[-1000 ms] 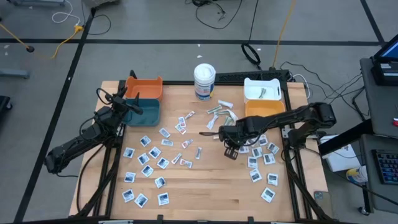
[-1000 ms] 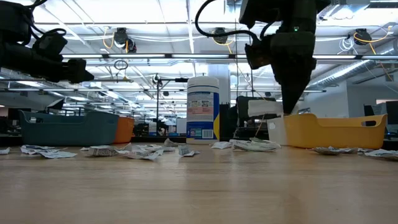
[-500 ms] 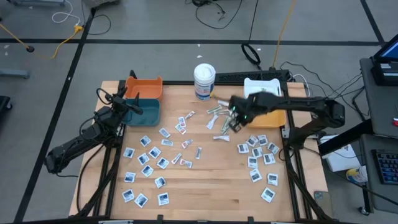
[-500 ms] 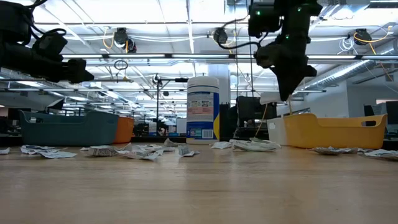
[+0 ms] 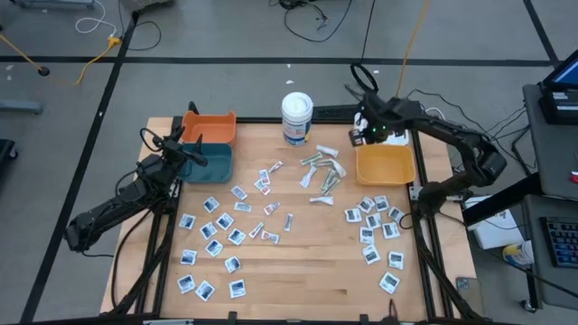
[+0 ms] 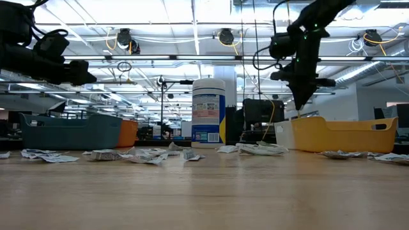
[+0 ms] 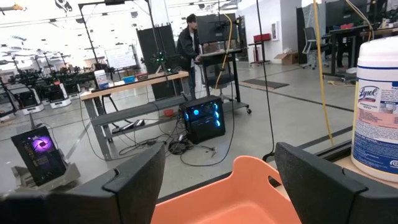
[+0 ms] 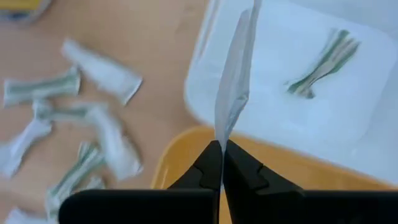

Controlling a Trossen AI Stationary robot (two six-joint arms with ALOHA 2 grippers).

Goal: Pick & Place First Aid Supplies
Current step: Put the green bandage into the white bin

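My right gripper [image 5: 368, 134] hangs above the near-left corner of the white bin [image 5: 383, 120], shut on a narrow whitish wrapped strip [image 8: 237, 74]. In the right wrist view another striped strip [image 8: 320, 62] lies flat in that white bin [image 8: 273, 118]. More strips [image 5: 321, 171] lie on the wood below the tub. Square white-and-blue sachets lie scattered left [image 5: 213, 230] and right [image 5: 375, 224]. My left gripper [image 5: 193, 150] waits open above the teal bin [image 5: 213, 163]. My right gripper pinches the wrapped strip by one end [image 8: 219, 138] between its two fingers, pointing down from above. The strip is lifted clear and runs on beyond the fingertips in line with them, its free end [image 8: 250, 15] over the white bin's rim.
A yellow-orange bin [image 5: 386, 166] sits just near of the white one. An orange bin [image 5: 212, 124] and the teal bin stand at the far left. The tall white tub [image 5: 296, 117] stands at the far edge, middle. A bare stretch of wood lies along the near edge.
My right gripper has risen from the table's middle and travelled toward the far right, past the yellow-orange bin, to the white bin. It stays shut and has carried the strip along, lifted clear of the wood. The left arm has kept still.
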